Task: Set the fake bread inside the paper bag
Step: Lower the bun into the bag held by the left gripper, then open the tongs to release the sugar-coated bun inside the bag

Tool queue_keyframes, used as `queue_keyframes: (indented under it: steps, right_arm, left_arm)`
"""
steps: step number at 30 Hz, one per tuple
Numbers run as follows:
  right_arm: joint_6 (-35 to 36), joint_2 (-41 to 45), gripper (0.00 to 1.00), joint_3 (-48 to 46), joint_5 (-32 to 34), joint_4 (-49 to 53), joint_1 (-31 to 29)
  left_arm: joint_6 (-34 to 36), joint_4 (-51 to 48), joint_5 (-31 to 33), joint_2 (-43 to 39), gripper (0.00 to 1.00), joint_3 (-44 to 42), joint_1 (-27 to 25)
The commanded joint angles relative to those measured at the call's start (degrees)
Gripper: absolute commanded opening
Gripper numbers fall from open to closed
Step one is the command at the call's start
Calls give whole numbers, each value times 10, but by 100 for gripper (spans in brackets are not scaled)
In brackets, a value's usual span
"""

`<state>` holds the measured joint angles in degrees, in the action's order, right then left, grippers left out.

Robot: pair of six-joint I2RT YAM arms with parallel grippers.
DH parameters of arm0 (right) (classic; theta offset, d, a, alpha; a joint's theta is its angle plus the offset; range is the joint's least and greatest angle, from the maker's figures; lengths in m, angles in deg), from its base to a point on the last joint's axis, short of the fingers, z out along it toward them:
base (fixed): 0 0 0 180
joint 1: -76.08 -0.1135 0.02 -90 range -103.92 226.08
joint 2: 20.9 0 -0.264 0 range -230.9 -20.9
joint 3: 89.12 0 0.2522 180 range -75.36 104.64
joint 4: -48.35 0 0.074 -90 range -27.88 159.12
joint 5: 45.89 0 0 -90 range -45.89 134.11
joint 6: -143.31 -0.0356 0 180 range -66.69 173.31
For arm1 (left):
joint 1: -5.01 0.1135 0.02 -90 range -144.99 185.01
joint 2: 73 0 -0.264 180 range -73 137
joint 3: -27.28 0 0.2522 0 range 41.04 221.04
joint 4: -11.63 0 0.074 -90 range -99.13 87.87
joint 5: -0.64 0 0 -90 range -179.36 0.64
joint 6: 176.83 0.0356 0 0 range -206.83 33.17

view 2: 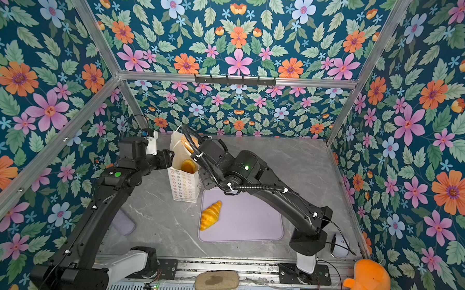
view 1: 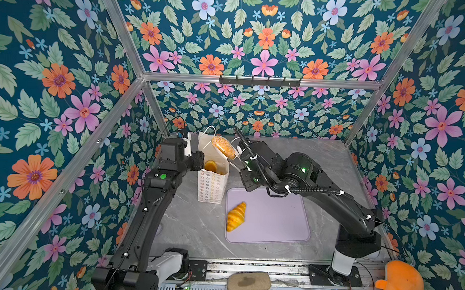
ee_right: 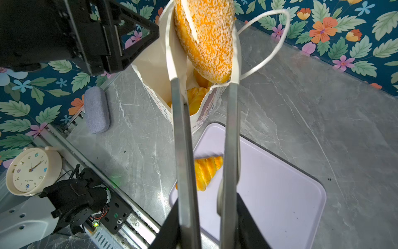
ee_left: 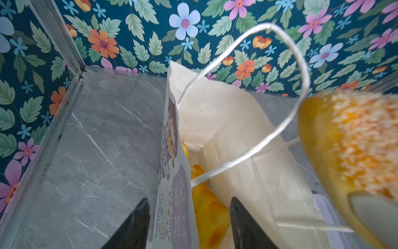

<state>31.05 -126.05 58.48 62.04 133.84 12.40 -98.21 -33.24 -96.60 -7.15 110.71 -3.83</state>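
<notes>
The paper bag (view 1: 212,186) (view 2: 183,185) stands upright and open at the back of the grey table. Several golden bread pieces (view 1: 211,166) (ee_left: 206,204) lie inside it. My right gripper (ee_right: 207,198) is shut on metal tongs (ee_right: 183,140). The tongs pinch a speckled oval bun (view 1: 223,148) (ee_right: 206,41) just above the bag's mouth. My left gripper (ee_left: 190,199) is open, its jaws either side of the bag's near wall without touching it. A croissant (view 1: 236,216) (ee_right: 207,170) lies on the lilac tray (view 1: 274,220).
A grey-tan oval pad (view 1: 248,282) lies on the front rail, and an orange plush (view 1: 400,285) sits at the front right. A grey case (ee_right: 96,110) and a clock (ee_right: 32,170) are at the left. Floral walls enclose three sides.
</notes>
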Motion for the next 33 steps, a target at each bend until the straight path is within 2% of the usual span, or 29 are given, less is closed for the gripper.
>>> queue_keyframes:
  steps: [1, 8, 13, 18, 24, 33]
  right_arm:
    - [3, -1, 18, 5, 8, -19, 0]
    - [4, -6, 18, 14, 4, -15, 0]
    - [4, -3, 18, 10, 3, -12, 1]
    - [2, 10, 18, -3, 4, -11, 0]
    - [8, 15, 17, -10, 0, -28, 0]
    - [18, -52, 18, 75, -20, -3, 7]
  left_arm:
    - [33, -2, -24, 17, 58, 6, -1]
    - [9, 30, 22, 33, 45, 1, -1]
    - [-33, 56, 39, 31, 22, -8, 0]
    - [-64, 89, 26, 20, 9, -25, 1]
    - [-78, 97, -8, 23, 8, -29, 1]
    - [-92, 104, -30, 17, 9, -34, 1]
